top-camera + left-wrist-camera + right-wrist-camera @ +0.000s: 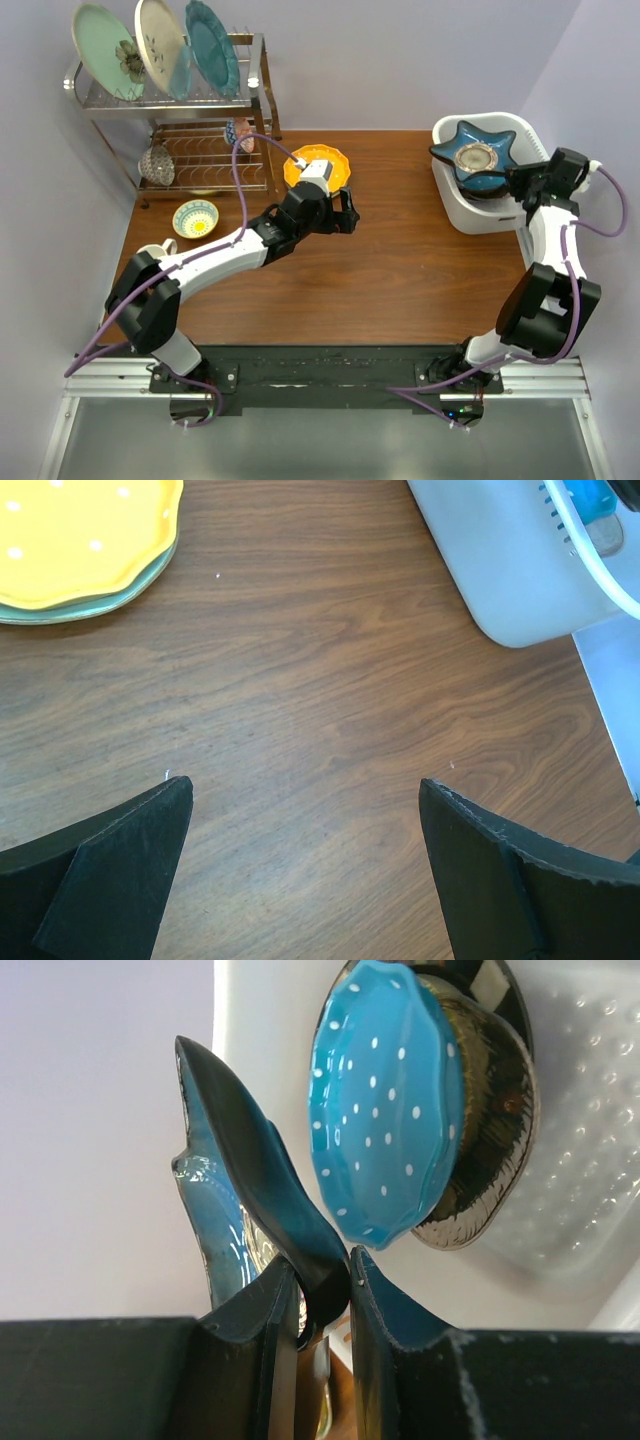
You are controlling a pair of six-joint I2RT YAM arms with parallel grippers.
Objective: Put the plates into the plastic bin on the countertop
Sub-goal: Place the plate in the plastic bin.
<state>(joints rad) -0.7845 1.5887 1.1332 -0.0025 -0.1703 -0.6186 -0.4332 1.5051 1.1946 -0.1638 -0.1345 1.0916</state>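
1. Right wrist view: my right claw [325, 1272] pinches the glossy blue star plate [235, 1185] by its thin dark rim, above the bin [468, 212].
2. Inside that white plastic bin, floor dimpled, a scalloped blue dotted plate [385, 1100] rests on a shiny, ribbed dark plate [490, 1160].
3. My left claw [305, 790] is spread wide over the wood-grain table [330, 680], near a scalloped, white-dotted yellow plate [70, 530].
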